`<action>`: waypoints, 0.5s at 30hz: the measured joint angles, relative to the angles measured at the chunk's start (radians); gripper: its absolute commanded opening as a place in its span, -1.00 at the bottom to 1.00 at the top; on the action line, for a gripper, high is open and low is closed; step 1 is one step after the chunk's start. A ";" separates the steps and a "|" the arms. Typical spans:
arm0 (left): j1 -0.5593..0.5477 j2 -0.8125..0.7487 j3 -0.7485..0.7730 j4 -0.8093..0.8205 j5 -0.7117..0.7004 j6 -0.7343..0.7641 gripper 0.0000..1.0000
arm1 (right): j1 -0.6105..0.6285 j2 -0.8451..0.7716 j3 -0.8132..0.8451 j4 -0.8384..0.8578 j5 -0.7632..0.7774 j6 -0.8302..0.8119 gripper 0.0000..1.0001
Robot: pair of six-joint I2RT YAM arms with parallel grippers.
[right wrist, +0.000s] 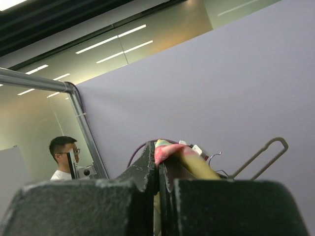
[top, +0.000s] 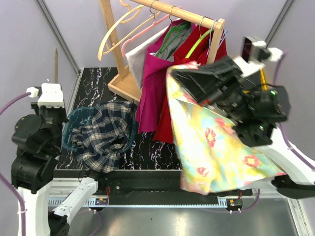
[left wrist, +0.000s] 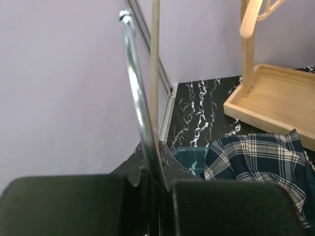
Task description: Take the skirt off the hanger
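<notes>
- While dangling from the right gripper (right wrist: 158,169), whose fingers are pressing together on its top edge, the floral skirt (top: 211,147) is draping past the front right edge of the bench (top: 93,81), apparently clear of the rack (top: 125,86).
- The left gripper (left wrist: 157,184) is pinching a metal hook (left wrist: 138,98) beside a wooden stick (left wrist: 155,64), likely the hanger, so removal is looking nearly complete.
- The skirt and the right arm are taking up the right side, while the basket (top: 71,123) is filling the left side.

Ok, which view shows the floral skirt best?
Top external: the floral skirt hangs full length from the shut right gripper. Right wrist shows only a pinched fold of it between the fingers; left wrist shows none of it.
</notes>
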 measured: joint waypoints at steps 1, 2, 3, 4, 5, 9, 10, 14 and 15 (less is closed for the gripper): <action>0.000 0.004 0.027 -0.013 0.000 -0.003 -1.00 | 0.000 0.042 0.040 -0.002 -0.012 0.007 -0.98; 0.000 0.008 0.060 -0.018 0.006 -0.014 -1.00 | 0.000 0.099 0.096 0.002 -0.032 0.016 -0.98; 0.000 0.010 0.095 -0.021 0.016 -0.026 -1.00 | 0.000 0.158 0.152 0.001 -0.056 0.027 -0.98; 0.000 0.010 0.132 -0.022 0.022 -0.039 -1.00 | -0.001 0.220 0.210 0.001 -0.077 0.042 -0.98; 0.000 0.005 0.158 -0.017 0.025 -0.051 -1.00 | 0.000 0.283 0.269 0.003 -0.097 0.053 -0.99; 0.000 -0.054 0.245 0.025 0.001 -0.129 -1.00 | 0.012 0.552 0.530 -0.079 -0.161 0.090 -0.99; 0.000 -0.065 0.261 0.030 -0.010 -0.141 -1.00 | 0.018 0.626 0.615 -0.113 -0.171 0.096 -0.98; -0.002 -0.102 0.327 0.080 -0.083 -0.169 -1.00 | 0.044 0.912 0.997 -0.243 -0.214 0.127 -0.97; -0.005 -0.105 0.344 0.084 -0.095 -0.173 -1.00 | 0.049 0.965 1.069 -0.265 -0.220 0.138 -0.97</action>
